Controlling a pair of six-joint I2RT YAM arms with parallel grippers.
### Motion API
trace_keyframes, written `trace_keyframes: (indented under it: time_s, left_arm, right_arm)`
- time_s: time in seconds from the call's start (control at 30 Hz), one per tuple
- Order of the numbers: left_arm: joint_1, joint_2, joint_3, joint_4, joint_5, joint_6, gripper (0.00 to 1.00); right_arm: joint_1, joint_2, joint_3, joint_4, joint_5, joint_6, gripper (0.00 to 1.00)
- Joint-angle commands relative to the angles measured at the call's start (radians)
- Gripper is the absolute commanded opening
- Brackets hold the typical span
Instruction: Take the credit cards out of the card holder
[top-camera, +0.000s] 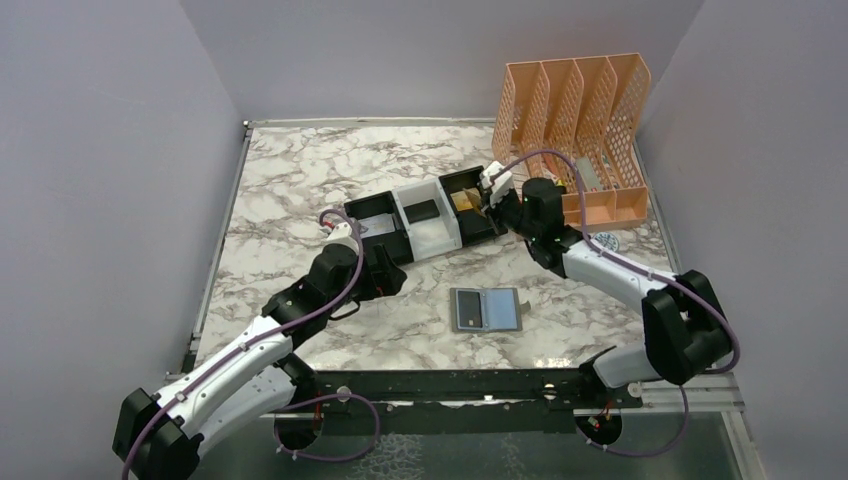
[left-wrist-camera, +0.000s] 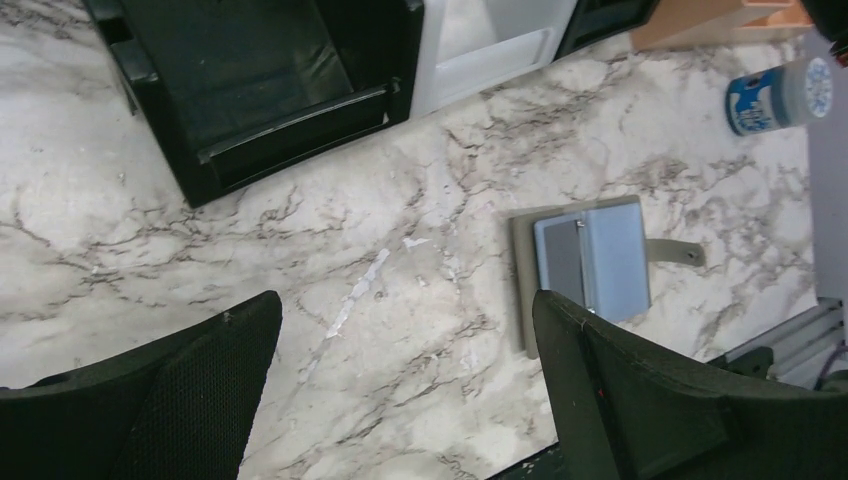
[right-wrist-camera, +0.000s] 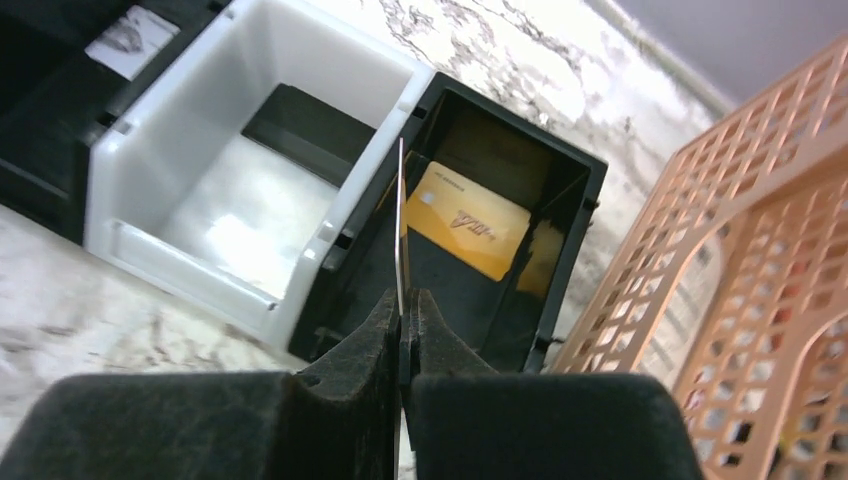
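The card holder (top-camera: 487, 309) lies open on the marble near the front, blue-grey inside up; it also shows in the left wrist view (left-wrist-camera: 590, 262). My right gripper (right-wrist-camera: 405, 300) is shut on a thin credit card (right-wrist-camera: 401, 225) held edge-on above the black right compartment of the tray (right-wrist-camera: 560, 150). A gold-yellow credit card (right-wrist-camera: 468, 221) lies flat in that compartment, also seen from the top (top-camera: 465, 200). My left gripper (left-wrist-camera: 405, 370) is open and empty, hovering over the bare marble left of the holder. In the top view the right gripper (top-camera: 497, 203) is at the tray's right end.
The black-and-white three-compartment tray (top-camera: 430, 235) sits mid-table. A peach mesh file rack (top-camera: 580, 120) stands at the back right, close to my right arm. A small blue-and-white bottle (left-wrist-camera: 778, 96) lies right of the tray.
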Motion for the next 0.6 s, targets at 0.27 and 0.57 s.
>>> trace_keyframes:
  time_s: [0.27, 0.57]
  left_arm:
    - [0.002, -0.001, 0.004, -0.049, -0.026, 0.021, 0.99]
    - [0.002, -0.007, -0.003, -0.035, -0.017, 0.028, 0.99]
  right_arm:
    - [0.007, 0.241, 0.192, -0.012, 0.099, -0.496, 0.01]
    - [0.006, 0.371, 0.258, 0.017, 0.098, -0.542, 0.01]
